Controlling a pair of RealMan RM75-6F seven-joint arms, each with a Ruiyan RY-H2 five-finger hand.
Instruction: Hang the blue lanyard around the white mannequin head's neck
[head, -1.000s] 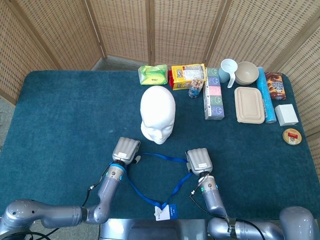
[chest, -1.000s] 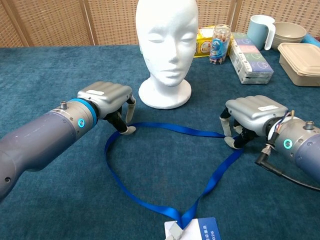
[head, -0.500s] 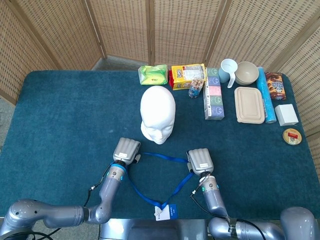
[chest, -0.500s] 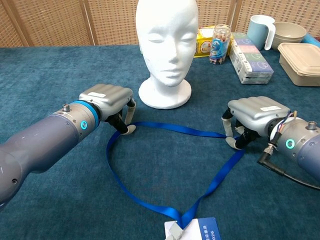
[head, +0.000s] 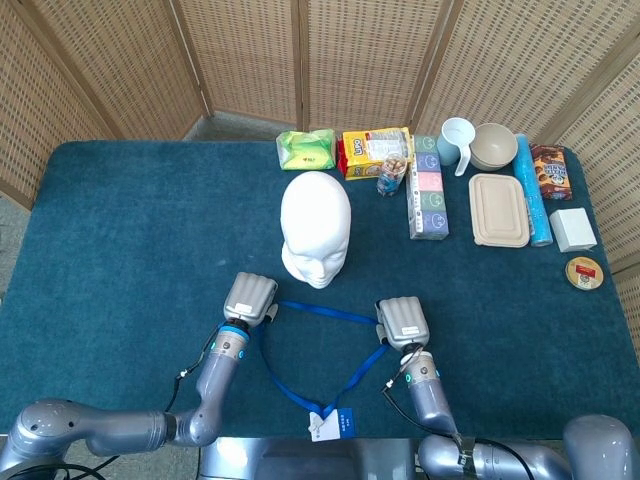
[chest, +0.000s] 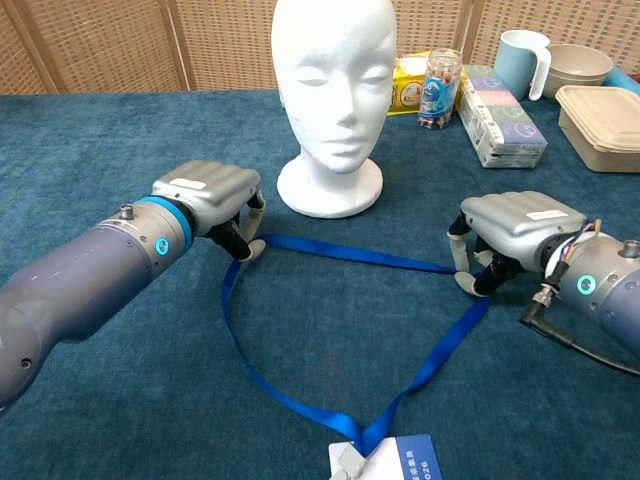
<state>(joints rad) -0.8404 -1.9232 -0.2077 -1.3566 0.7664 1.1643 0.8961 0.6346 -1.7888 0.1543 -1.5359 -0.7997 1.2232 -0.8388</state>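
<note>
**Lanyard top edge pulled nearer the mannequin base**

Since a second ago the left hand (chest: 215, 200) has shifted a little toward the white mannequin head (chest: 335, 95), dragging its corner of the blue lanyard (chest: 345, 255) with it, so the strap's top run now lies closer to the foam base; the right hand (chest: 510, 240) has barely moved.

Both hands sit knuckles-up on the teal worktop (head: 130, 220), fingers curled down, each pinching the strap at one corner of its triangular loop (the left at the near-left of the mannequin's base, the right well out to the other side). Between them the strap runs nearly straight, just in front of the base and apart from it. From each hand the ribbon slants down to a white clip and blue badge card (chest: 405, 462) at the worktop's near edge.

The mannequin head stands upright, facing the robot, with nothing around its neck.

Along the far edge sit snack packets (head: 375, 150), a small jar (head: 390, 178), a long box (head: 428, 200), a pale mug (head: 457, 140), a bowl (head: 493, 146) and a beige lidded container (head: 499, 210).
</note>
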